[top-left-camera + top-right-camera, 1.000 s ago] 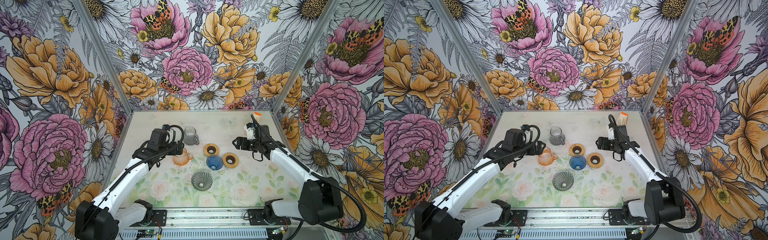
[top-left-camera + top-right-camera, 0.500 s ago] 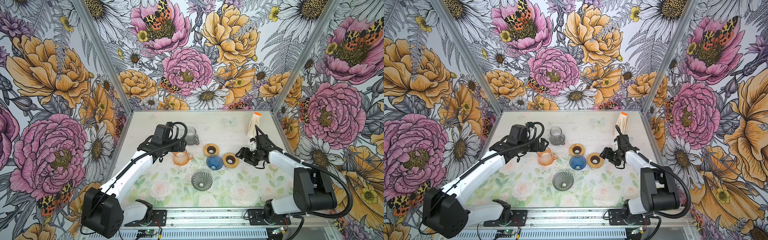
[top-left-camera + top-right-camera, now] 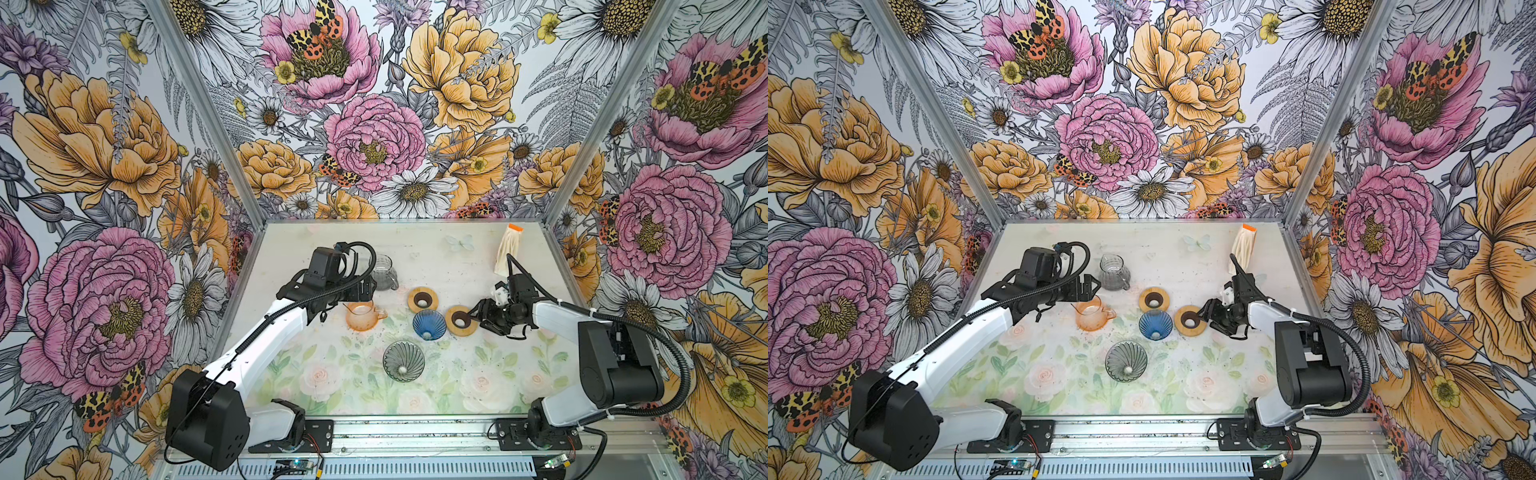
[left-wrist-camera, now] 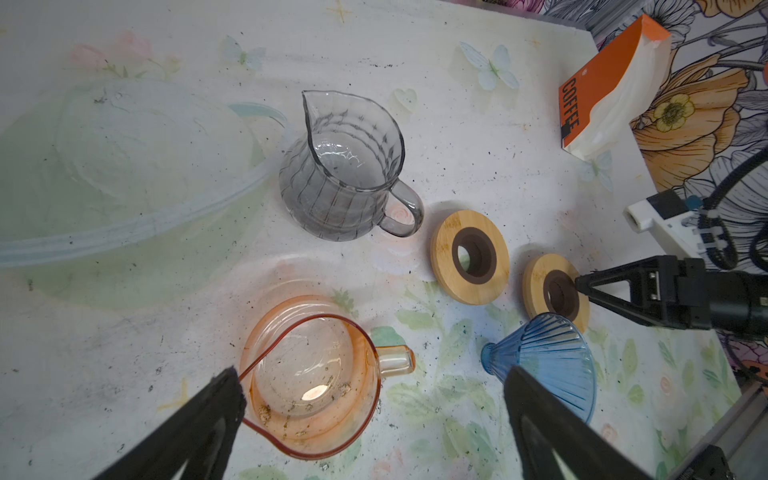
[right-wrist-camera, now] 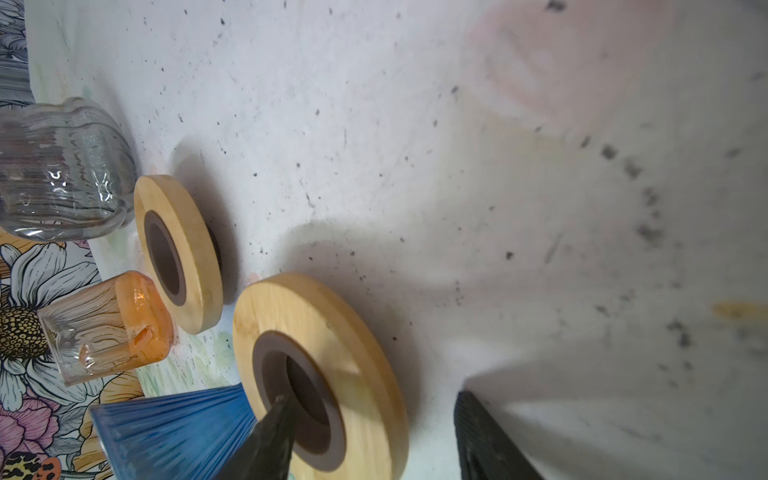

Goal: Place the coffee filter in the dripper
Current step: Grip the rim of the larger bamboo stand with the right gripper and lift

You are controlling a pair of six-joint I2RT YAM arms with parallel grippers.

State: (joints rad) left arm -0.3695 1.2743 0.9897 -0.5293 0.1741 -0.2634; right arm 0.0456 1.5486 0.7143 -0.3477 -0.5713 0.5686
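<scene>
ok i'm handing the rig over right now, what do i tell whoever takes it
Left gripper: open, empty, by the orange jug.
Right gripper: closing, holding nothing; one finger in the hole of the wooden ring beside the blue dripper, the other outside its rim.
Filter pack: far right corner of the table, untouched.
Grey dripper: nearer the front, empty like the blue one.
Done: nothing yet.
Left: take a filter from the pack, seat it in the dripper.
</scene>
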